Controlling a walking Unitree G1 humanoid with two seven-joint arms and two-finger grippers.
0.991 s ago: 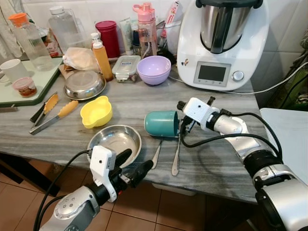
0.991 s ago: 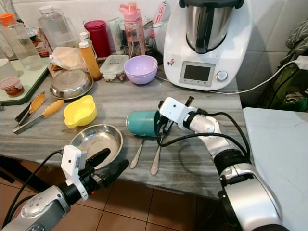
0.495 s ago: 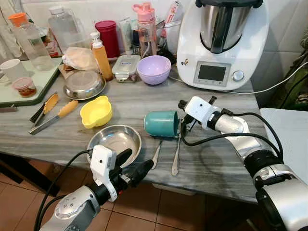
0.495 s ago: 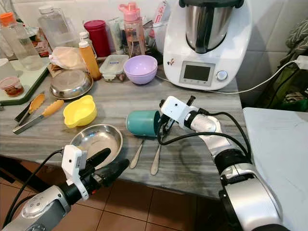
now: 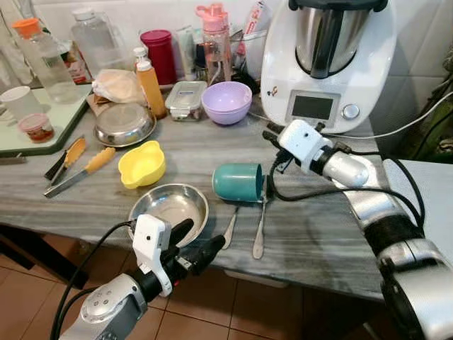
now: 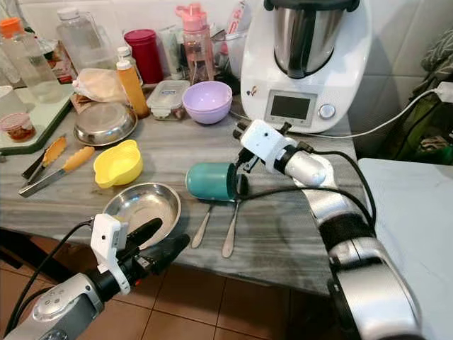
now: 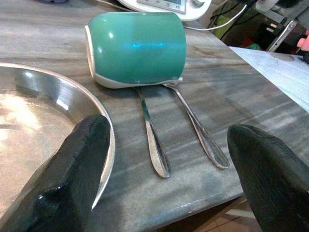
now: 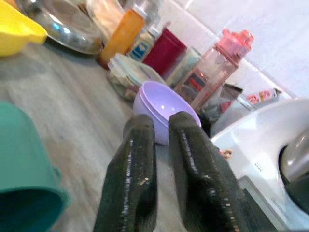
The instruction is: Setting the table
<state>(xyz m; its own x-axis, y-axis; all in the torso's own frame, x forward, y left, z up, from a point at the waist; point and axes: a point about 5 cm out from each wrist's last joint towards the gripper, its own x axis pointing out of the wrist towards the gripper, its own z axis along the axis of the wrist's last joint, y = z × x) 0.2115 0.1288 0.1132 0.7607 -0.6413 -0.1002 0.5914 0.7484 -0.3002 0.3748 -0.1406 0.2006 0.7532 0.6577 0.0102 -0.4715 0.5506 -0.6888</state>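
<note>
A teal cup lies on its side on the grey marble counter, its mouth toward the right. Two spoons lie just in front of it, beside a steel plate. My right gripper hovers above and behind the cup, shut with nothing in it, pointing toward the purple bowl. My left gripper hangs open at the counter's front edge. Its fingers frame the plate's rim, the cup and the spoons.
A yellow bowl, tongs and a second steel plate sit left of the cup. A white food processor stands at the back right, with bottles and jars along the wall. A cable crosses the counter's right end.
My right gripper has risen from beside the cup's mouth. The cup still lies on its side. The left arm has not moved.
</note>
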